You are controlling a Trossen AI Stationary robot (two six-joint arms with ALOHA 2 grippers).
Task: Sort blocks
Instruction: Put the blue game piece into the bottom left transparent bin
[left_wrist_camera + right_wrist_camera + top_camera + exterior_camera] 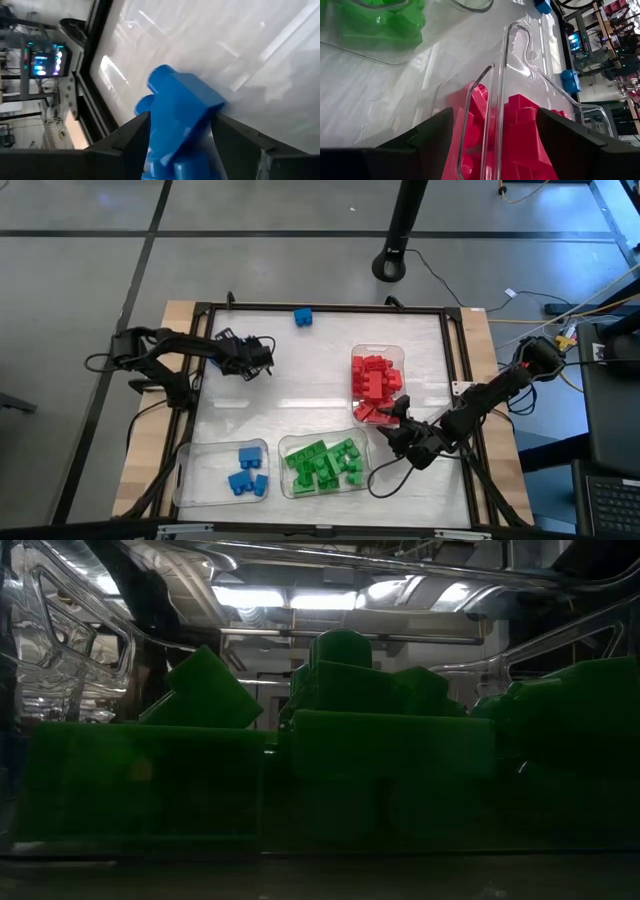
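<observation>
The left gripper [177, 145] is hovering over the surface [310, 375], its fingers [125, 142] part open above a blue block [180, 115]. The right gripper [492, 145] is sitting at the red tray [395, 355], fingers released, straddling its clear wall over red blocks [375, 385]. Green blocks [323, 463] and blue blocks [247, 472] are filling 2 other trays. 1 loose blue block [302, 316] is lying near the far edge.

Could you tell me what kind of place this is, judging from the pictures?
Probably a robotics lab or workshop, not a home. A framed work table stands on a bare grey floor with loose cables. Exposed ceiling ducts show overhead, and lit screens stand beside the table.
</observation>
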